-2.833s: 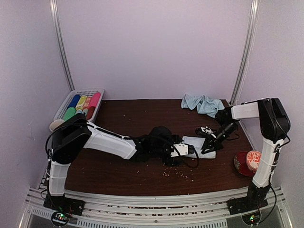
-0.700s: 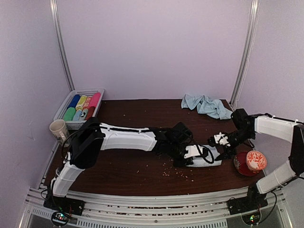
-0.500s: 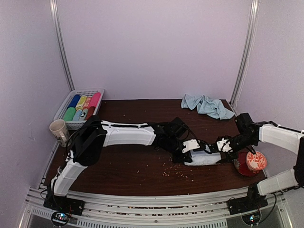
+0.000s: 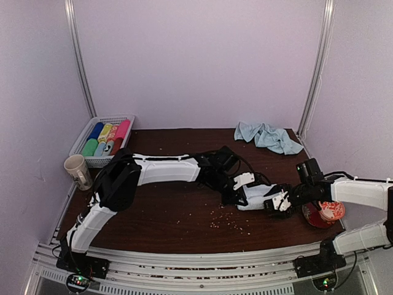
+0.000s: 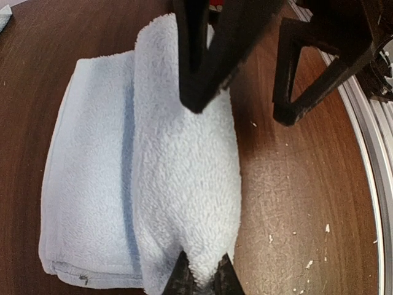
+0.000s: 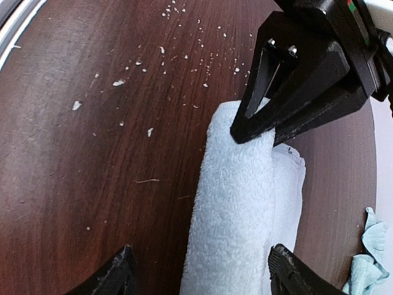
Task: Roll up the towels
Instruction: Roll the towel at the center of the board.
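both low, tip to tip | left pincer (image 5: 204, 263) nips towel (image 5: 184, 172) | right pincer (image 6: 199, 258) wide astride it

No legible text, label, brand, number or sign appears in any view. The red-and-white lid (image 4: 328, 208) carries print too small to read.

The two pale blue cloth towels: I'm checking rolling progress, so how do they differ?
The near pale blue terry towel is partly rolled into a tube; the far pale blue towel lies crumpled in a heap. The left gripper's shut jaws pinch the near one, with the right gripper open around it; the far one is untouched. The two are different plain cloths.
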Robot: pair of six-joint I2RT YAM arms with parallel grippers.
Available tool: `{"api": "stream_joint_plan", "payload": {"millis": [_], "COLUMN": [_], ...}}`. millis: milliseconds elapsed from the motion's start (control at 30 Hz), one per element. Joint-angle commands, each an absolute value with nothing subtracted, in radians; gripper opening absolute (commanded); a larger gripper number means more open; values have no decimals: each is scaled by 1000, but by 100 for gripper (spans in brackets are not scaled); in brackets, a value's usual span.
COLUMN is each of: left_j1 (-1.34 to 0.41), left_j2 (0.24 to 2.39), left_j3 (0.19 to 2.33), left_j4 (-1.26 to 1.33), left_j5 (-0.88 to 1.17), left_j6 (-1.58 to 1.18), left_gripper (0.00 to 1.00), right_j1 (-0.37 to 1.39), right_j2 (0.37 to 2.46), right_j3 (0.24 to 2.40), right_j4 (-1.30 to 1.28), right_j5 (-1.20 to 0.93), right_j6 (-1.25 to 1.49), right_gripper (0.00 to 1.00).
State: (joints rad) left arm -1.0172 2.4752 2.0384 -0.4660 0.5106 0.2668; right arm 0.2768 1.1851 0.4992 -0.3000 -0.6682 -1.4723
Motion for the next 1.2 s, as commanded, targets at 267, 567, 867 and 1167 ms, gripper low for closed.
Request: {"api": "stream_joint_plan", "payload": {"millis": [267, 567, 867, 1167], "left_j1": [-999, -983, -957, -927], "left_j2": [2533, 2536, 2410, 1952], "left_j3": [2049, 2050, 1865, 1336], "left_j4": [-526, -516, -393, -76], "left_j5": [494, 509, 436, 214], "left_j6": [231, 212, 168, 114], "left_gripper": [0, 0, 42, 84], "right_j1": [438, 449, 461, 586], "right_j2": [1249, 1267, 1331, 1441], "right_j3": [428, 403, 472, 595], "right_j4": [13, 16, -54, -50], "right_j5": [-393, -381, -470, -500], "right_j6": [-1338, -1342, -1311, -1181], "right_gripper": [60, 34, 0, 0]}}
